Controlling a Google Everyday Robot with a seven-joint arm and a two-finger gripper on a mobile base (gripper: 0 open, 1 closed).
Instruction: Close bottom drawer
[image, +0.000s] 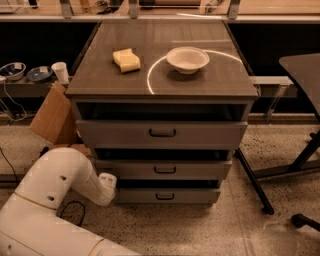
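And here we are at the cabinet: the bottom drawer (192, 195) sits at 6 o'clock in the view, lowest of 3. A dark gap shows above its front, so I'd call it not yet shut. The white arm (55, 182) curls in from 8 o'clock, and the tool (108, 181) is right at the drawer's left end, at 9 o'clock from the black handle (165, 196). Is it wide or narrow? I cannot tell from here.

Now the risks. The tool is far off-centre, so a push from that corner could skew the drawer and jam it. It also sits near the level of the gap, so it could slip in and get pinched under the middle drawer (200, 170), or nudge that 1 instead.

Around it: the top drawer (210, 134) also looks ajar. On the counter (215, 82) a sponge (126, 60) sits at 11 o'clock and a bowl (187, 59) at 1 o'clock, both well apart from the action. A cardboard sheet (52, 120) leans at 9 o'clock, and a slanted desk leg (252, 180) stands just beside the cabinet at 4 o'clock. Neither blocks the drawer front.
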